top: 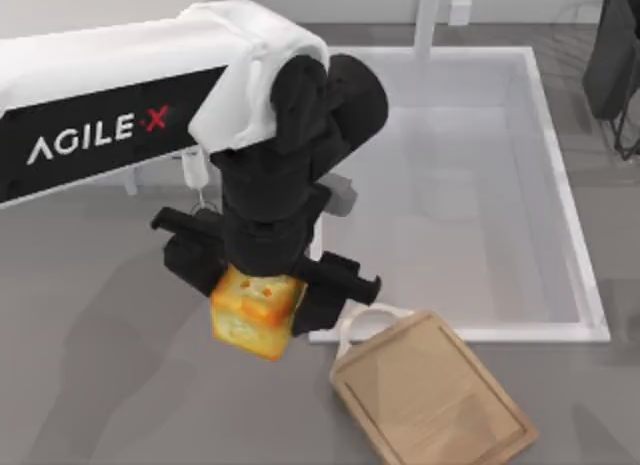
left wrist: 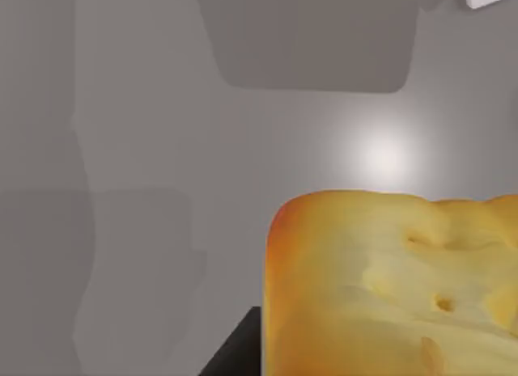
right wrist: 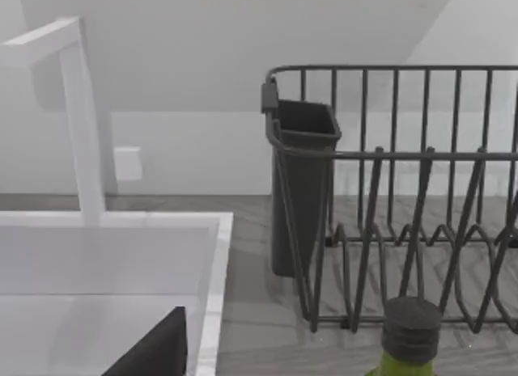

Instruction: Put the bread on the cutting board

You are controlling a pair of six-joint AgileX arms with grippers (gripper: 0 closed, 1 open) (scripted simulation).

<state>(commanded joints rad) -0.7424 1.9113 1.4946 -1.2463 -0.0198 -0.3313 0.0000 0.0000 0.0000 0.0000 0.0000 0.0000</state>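
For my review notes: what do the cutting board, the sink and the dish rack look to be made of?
Cutting board: seemingly light tan wood with a matte finish, showing faint grain lines and an edge groove, plus a whitish loop handle.
Sink: white, smooth and slightly glossy, perhaps ceramic or stone composite; the look leaves it open.
Dish rack: thin dark bars, likely coated metal wire.

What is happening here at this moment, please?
The left arm's tool holds the bread, a small golden chunk, above the grey counter, just to the left of the cutting board. The board lies bare in front of the white sink, so the bread is not yet placed on it. The right wrist view looks at a dark dish rack and a green bottle.
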